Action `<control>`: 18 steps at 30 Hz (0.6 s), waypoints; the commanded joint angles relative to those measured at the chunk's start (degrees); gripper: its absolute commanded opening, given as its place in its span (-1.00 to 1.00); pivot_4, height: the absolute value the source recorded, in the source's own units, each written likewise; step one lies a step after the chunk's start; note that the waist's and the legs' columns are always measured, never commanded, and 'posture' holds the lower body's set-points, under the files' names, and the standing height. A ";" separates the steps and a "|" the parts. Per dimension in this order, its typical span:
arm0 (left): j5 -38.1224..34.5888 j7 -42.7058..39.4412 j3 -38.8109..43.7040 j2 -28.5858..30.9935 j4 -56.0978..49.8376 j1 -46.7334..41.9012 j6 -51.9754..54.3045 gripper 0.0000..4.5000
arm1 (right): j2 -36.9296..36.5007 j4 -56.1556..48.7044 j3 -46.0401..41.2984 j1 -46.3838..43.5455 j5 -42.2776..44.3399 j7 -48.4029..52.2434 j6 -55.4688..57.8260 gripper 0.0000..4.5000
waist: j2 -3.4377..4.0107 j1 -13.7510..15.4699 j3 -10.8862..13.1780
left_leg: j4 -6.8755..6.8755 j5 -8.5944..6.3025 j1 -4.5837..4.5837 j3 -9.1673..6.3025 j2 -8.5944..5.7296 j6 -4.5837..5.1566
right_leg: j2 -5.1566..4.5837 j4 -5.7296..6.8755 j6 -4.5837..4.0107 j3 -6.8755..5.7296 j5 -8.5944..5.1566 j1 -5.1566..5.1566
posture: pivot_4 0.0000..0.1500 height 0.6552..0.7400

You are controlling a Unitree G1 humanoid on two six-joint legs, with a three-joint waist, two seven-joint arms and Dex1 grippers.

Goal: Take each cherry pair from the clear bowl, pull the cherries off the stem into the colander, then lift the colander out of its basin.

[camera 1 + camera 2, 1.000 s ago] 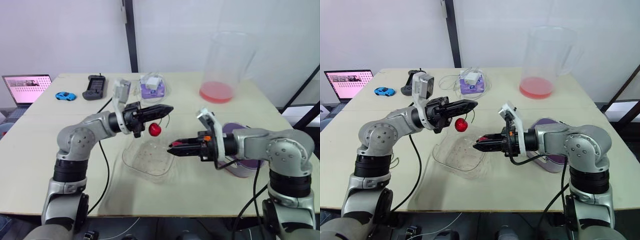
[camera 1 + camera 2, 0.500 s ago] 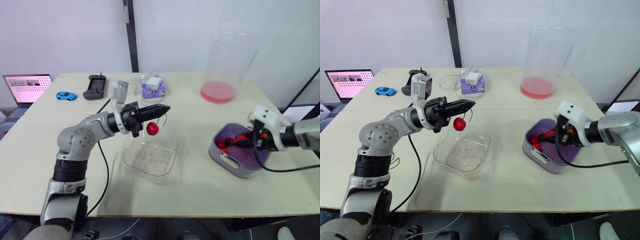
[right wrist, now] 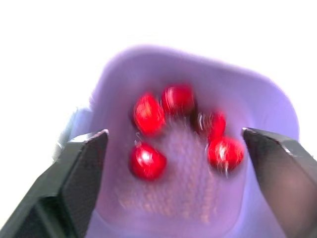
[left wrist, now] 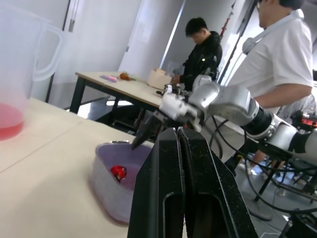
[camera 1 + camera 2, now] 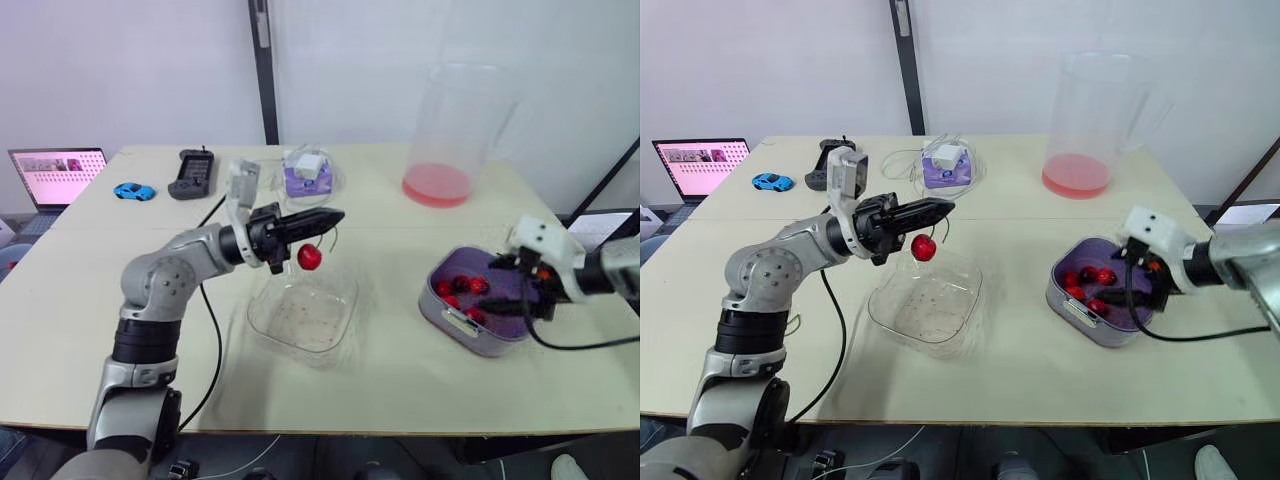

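Carrying a clear bowl (image 5: 302,312), the beige table (image 5: 400,385) faces white walls (image 5: 130,70).

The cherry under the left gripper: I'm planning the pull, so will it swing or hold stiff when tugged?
Likely swings: the cherry dangles below the shut left gripper on a thin stem. Round and glossy, so probably slippery, apt to roll.

Glossy cherry (image 5: 924,247), clear plastic bowl (image 5: 925,305)

The bent left arm holds the left pincer (image 5: 335,216) level, fingers pressed together; the right pincer (image 3: 173,133) angles downward, fingers spread wide.
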 commanded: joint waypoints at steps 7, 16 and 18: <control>-3.10 1.81 1.19 -2.04 -1.97 -2.40 0.85 -1.00 | 28.18 -11.63 -5.49 -8.31 22.52 -20.96 15.84 0.98 | -0.08 0.35 -0.03 | 0.06 0.01 0.00 -0.08 -0.01 -0.02 | -0.05 0.01 -0.01 -0.07 0.01 0.11 | 1.00 0.84; -3.95 2.84 1.01 -1.83 -3.29 -2.43 1.70 -1.00 | 47.05 -11.78 -1.24 -10.58 25.87 -35.59 16.93 0.98 | -0.06 -0.01 -0.03 | 0.04 0.05 -0.05 -0.09 -0.02 -0.09 | -0.05 0.16 -0.01 -0.07 0.00 -0.04 | 1.00 0.84; -3.96 3.03 1.02 -1.83 -3.36 -2.45 1.70 -1.00 | 48.18 -11.30 -0.94 -11.14 26.24 -36.52 16.78 0.98 | -0.06 0.01 -0.03 | 0.04 0.04 -0.05 -0.09 -0.02 -0.07 | -0.05 0.16 -0.01 -0.08 0.00 -0.04 | 1.00 0.84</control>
